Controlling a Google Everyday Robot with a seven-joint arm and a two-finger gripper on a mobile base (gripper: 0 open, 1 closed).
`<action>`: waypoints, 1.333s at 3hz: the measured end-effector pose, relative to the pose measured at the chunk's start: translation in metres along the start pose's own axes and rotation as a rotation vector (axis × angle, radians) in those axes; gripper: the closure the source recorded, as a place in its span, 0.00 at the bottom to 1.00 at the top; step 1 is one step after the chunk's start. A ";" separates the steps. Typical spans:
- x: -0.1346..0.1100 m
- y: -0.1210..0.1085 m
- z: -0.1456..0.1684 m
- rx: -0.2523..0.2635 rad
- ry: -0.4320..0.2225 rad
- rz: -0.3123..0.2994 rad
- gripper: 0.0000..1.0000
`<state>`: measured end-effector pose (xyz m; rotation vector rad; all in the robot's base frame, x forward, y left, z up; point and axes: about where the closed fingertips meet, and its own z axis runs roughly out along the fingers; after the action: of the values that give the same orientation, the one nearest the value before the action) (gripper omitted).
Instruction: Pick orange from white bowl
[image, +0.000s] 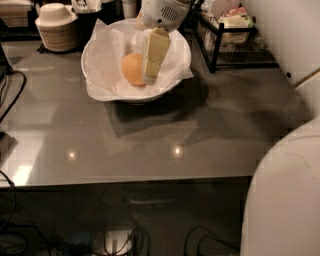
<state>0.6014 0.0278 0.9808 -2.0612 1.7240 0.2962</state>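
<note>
- The gripper (150, 70) hangs from its white wrist housing (162, 11) down into the white bowl (142, 96), near the middle of the worktop's far edge; a cream-coloured part of it reaches down against the right side of the orange (132, 69) and overlaps it; I cannot tell whether the gripper is apart or closed
- The orange lies inside the white bowl, a little left of its centre, on the crumpled white paper (102, 62) that lines the bowl and sticks out past the rim
- The bowl stands on the grey worktop (150, 145)
- Stacked beige bowls (56, 30) stand at the far left corner; a black wire rack (220, 37) holding packets stands toward the far right corner
- Dark cables (9, 95) trail along the left edge; a large white rounded body (285, 200) covers the near right corner
</note>
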 end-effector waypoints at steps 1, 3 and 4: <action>-0.012 -0.029 -0.001 0.050 -0.006 -0.034 0.00; -0.012 -0.029 -0.001 0.050 -0.006 -0.034 0.19; -0.012 -0.029 -0.001 0.050 -0.006 -0.034 0.24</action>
<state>0.6271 0.0415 0.9923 -2.0496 1.6734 0.2460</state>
